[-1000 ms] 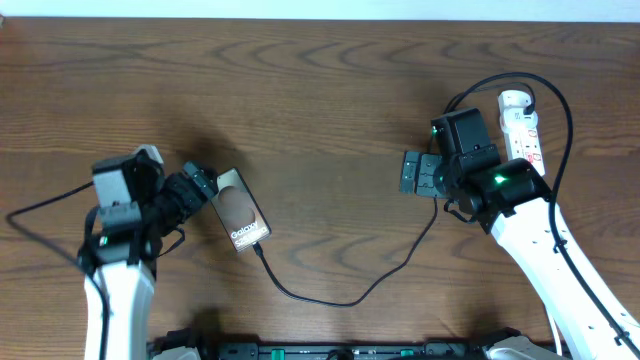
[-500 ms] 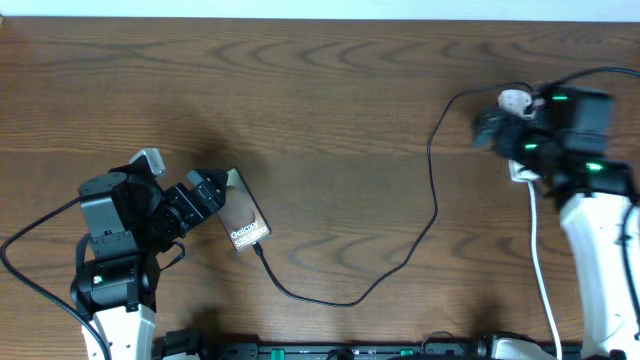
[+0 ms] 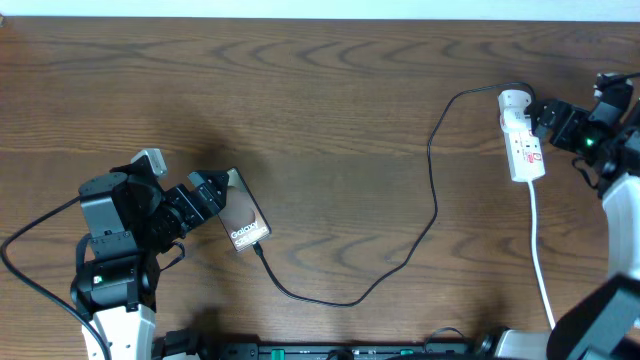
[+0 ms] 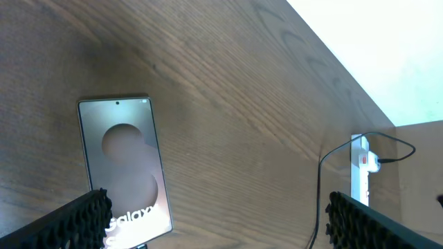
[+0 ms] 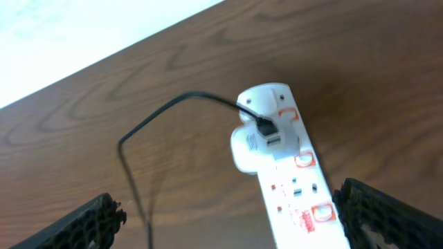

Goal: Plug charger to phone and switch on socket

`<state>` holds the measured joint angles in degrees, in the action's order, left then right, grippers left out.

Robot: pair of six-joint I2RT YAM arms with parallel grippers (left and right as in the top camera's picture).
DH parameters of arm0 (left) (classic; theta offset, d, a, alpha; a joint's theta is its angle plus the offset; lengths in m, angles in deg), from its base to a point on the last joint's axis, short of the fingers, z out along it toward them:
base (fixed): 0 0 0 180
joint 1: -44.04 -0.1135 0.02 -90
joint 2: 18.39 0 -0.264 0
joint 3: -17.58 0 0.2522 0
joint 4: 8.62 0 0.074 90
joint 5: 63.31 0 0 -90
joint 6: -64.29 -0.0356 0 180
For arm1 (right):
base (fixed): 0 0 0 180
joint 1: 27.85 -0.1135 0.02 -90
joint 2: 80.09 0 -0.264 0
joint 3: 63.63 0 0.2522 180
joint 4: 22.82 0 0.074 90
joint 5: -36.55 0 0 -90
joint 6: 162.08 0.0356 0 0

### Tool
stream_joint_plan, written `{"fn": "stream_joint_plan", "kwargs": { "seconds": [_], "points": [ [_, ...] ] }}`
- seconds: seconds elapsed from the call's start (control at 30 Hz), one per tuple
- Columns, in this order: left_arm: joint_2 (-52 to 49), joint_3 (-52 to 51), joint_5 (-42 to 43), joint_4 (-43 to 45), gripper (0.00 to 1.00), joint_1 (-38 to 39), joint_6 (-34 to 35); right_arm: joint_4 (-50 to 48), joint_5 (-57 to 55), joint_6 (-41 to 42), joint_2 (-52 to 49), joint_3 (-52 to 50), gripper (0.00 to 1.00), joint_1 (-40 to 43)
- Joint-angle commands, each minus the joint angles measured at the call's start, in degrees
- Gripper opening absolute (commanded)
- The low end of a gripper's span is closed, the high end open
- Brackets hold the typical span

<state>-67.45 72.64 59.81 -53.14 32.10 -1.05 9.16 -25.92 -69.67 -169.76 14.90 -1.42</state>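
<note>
Overhead: my left gripper point(image 3: 208, 190) stands spread and empty, with the flat, grey-silver, glossy rectangular phone point(image 3: 243, 212) well below its fingertips. They do not touch. The long, thin, limp black charger cable point(image 3: 432, 190) loops from the phone's far end to the small white hard-plastic power strip point(image 3: 522, 145). The strip lies just ahead of my right gripper point(image 3: 558, 122), which is open too. Any nudge from the left fingers could slide that smooth slab and pull on the plug.

Left wrist: the ridged black fingers point(image 4: 76, 221) sit wide apart and the phone point(image 4: 128, 166) lies ahead, toward the left one. The plug joint is cut off, so I can't judge how well it is seated.

Right wrist: the jaws gape, and the strip point(image 5: 297, 187) lies ahead between them, carrying a rounded white adapter point(image 5: 252, 142). Its small red switches point(image 5: 304, 160) are close-set. A broad fingertip could press the wrong one, or push the light strip across the slick wood table point(image 5: 104, 90).
</note>
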Motion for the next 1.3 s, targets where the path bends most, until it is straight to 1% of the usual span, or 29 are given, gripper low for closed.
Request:
{"fn": "stream_joint_plan", "kwargs": {
  "seconds": [0.0,0.1,0.2,0.33,0.57,0.77,1.27],
  "points": [
    [0.1,0.5,0.9,-0.3,0.98,-0.2,-1.6,-3.2,0.9,-2.3,-5.8,0.9,0.99,0.5],
    [0.1,0.5,0.8,-0.5,0.98,-0.2,-1.9,-5.1,1.7,-2.3,-10.4,1.0,0.99,0.5],
    [0.1,0.5,0.8,-0.5,0.98,-0.2,-2.0,-5.2,2.7,-2.3,-17.2,2.6,0.99,0.5],
    [0.1,0.5,0.8,-0.5,0.98,-0.2,-2.0,-6.0,2.8,-2.5,-19.8,2.7,0.99,0.1],
    [0.1,0.5,0.8,-0.8,0.98,-0.2,-2.0,-8.1,2.8,-3.1,-20.3,2.7,0.99,-0.5],
    [0.1,0.5,0.7,-2.5,0.98,-0.2,-3.7,-10.7,2.9,-4.0,-20.3,2.7,0.99,-0.9],
    [0.1,0.5,0.7,-2.6,0.98,-0.2,-3.7,-11.8,2.8,-3.7,-21.3,2.7,0.99,-2.7]
  ]
}}
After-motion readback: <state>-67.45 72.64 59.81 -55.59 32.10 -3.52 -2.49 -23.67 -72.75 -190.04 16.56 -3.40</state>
